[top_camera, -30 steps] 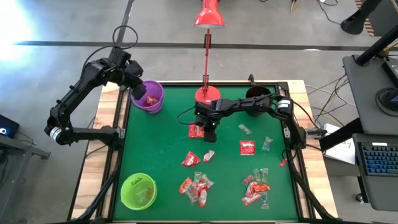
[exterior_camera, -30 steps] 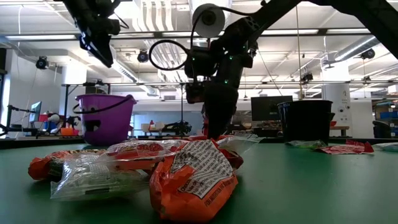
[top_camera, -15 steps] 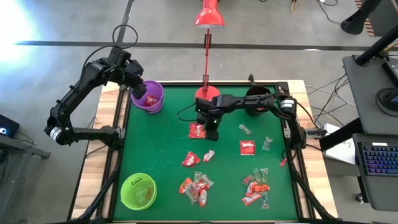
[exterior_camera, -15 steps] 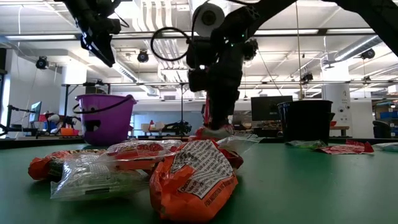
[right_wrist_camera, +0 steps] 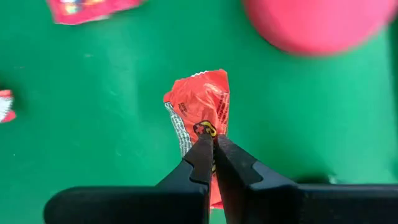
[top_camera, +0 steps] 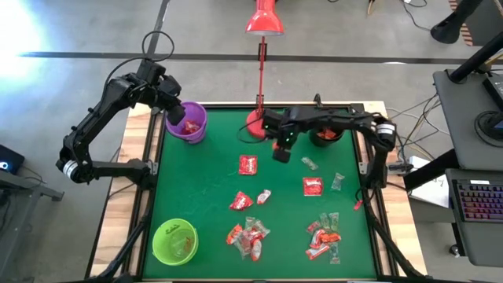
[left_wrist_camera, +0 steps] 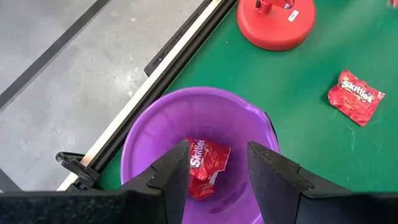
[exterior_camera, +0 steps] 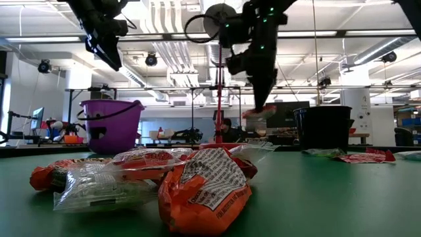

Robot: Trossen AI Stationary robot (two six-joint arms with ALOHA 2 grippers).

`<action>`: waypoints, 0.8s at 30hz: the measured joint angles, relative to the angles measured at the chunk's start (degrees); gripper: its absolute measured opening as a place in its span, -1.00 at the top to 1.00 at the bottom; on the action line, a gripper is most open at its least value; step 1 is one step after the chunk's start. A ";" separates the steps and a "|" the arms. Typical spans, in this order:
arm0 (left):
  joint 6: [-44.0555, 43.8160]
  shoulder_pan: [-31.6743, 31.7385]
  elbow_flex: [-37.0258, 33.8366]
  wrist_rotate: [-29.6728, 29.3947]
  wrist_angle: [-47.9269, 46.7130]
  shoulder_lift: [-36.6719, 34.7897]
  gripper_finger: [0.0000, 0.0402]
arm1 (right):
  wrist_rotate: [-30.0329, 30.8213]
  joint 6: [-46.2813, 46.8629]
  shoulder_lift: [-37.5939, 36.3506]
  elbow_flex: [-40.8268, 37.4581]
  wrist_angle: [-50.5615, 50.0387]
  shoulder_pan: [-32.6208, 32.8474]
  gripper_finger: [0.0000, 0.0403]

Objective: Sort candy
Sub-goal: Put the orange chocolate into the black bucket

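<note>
- Right gripper, fingers clamped on an orange-red candy packet, hangs just beside the red lamp base.
- Left gripper, fingers apart, hovers over the purple bucket, well apart from the lamp base.

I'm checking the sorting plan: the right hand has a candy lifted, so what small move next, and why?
Probably carry it on toward the black cup: the right hand is shut on an orange-red candy, lifted clear of the green mat, with that cup nearest.

Glossy crinkly candy wrappers, matt green felt-like table, plastic purple bucket.
</note>
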 joint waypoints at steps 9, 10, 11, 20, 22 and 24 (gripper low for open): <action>-0.02 0.00 0.00 -0.02 0.00 0.00 0.30 | 6.07 5.58 -7.71 -0.02 -8.49 -6.38 0.96; 0.00 0.00 0.00 -0.02 0.00 0.00 0.30 | 7.18 6.35 -8.55 -0.02 -9.80 -7.27 0.96; 0.00 0.00 0.00 -0.02 -0.02 0.00 0.30 | 8.26 6.84 -9.34 -0.02 -11.01 -8.01 0.96; 0.00 0.00 0.00 -0.02 0.00 0.00 0.30 | 9.32 11.02 -13.33 -0.04 -17.72 -15.50 0.96; 0.00 0.00 0.00 -0.02 0.00 0.00 0.30 | 9.34 11.18 -13.37 -0.04 -18.43 -16.41 0.96; 0.00 0.00 0.00 -0.02 0.00 0.00 0.30 | 8.96 11.35 -13.37 -0.04 -18.46 -16.84 0.96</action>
